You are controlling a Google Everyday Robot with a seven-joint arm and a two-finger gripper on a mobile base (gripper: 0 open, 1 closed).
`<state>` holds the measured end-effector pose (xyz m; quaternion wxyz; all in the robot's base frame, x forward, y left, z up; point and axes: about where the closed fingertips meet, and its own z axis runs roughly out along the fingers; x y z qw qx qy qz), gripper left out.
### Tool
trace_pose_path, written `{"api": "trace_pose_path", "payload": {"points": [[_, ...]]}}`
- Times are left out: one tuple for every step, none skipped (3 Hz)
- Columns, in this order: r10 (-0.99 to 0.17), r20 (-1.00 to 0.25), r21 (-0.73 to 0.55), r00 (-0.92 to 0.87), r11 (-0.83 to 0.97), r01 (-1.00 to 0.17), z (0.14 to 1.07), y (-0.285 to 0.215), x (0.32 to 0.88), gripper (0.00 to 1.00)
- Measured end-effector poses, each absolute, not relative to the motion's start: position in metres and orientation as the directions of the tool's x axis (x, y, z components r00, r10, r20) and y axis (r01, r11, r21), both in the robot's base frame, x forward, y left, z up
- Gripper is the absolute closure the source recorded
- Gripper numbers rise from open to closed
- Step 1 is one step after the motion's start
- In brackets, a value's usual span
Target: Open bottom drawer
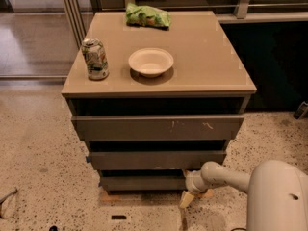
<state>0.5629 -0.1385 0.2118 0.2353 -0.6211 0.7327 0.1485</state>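
Observation:
The bottom drawer is the lowest and narrowest of three grey-brown fronts on a low cabinet, plain and unmarked. Above it are the middle drawer, with a blue bit at its left end, and the widest top drawer, with white scratch marks. My gripper is at the right end of the bottom drawer's front, just above the floor, at the end of a white arm that reaches in from the lower right. The drawer's right end is hidden behind the gripper.
On the cabinet top stand a can, a white bowl and a green bag. The floor is speckled. A dark unit stands to the right and a metal frame behind left.

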Motion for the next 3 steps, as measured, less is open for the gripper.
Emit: {"api": "trace_pose_path", "payload": {"points": [[-0.848,-0.513,-0.053,-0.134,0.187,-0.981,0.200,-0.136,0.569,0.00],[-0.856,-0.496,-0.028,-0.148,0.186,-0.982,0.187,-0.132,0.570,0.00],[-0.861,-0.483,-0.004,-0.158,0.182,-0.983,0.177,-0.130,0.568,0.00]]}}
